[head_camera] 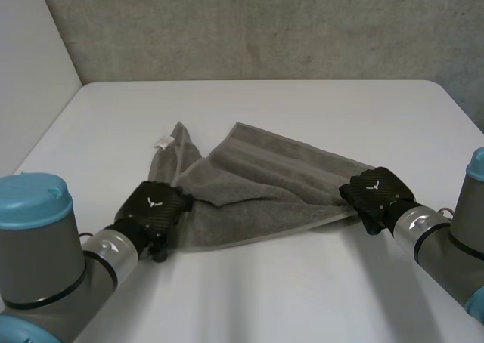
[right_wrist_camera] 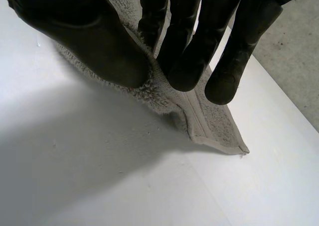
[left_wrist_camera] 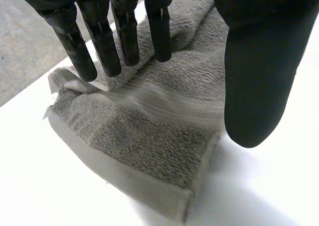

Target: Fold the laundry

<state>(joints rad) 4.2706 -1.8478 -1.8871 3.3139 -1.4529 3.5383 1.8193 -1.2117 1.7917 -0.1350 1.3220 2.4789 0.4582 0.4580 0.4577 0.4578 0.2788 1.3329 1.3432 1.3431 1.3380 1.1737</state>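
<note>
The grey towel (head_camera: 265, 184) lies rumpled in the middle of the white table (head_camera: 302, 290). The right hand (head_camera: 376, 193) pinches its near right corner between thumb and fingers, probably to carry a fold; the left hand (head_camera: 153, 207) moves its straight, spread fingers over the near left corner

Nothing legible; the towel's (head_camera: 265, 177) small white tag (head_camera: 162, 141) cannot be read

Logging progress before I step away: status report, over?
Left hand open on towel, left end. Right hand pinching right corner. Towel partly bunched. Nothing blocking.
</note>
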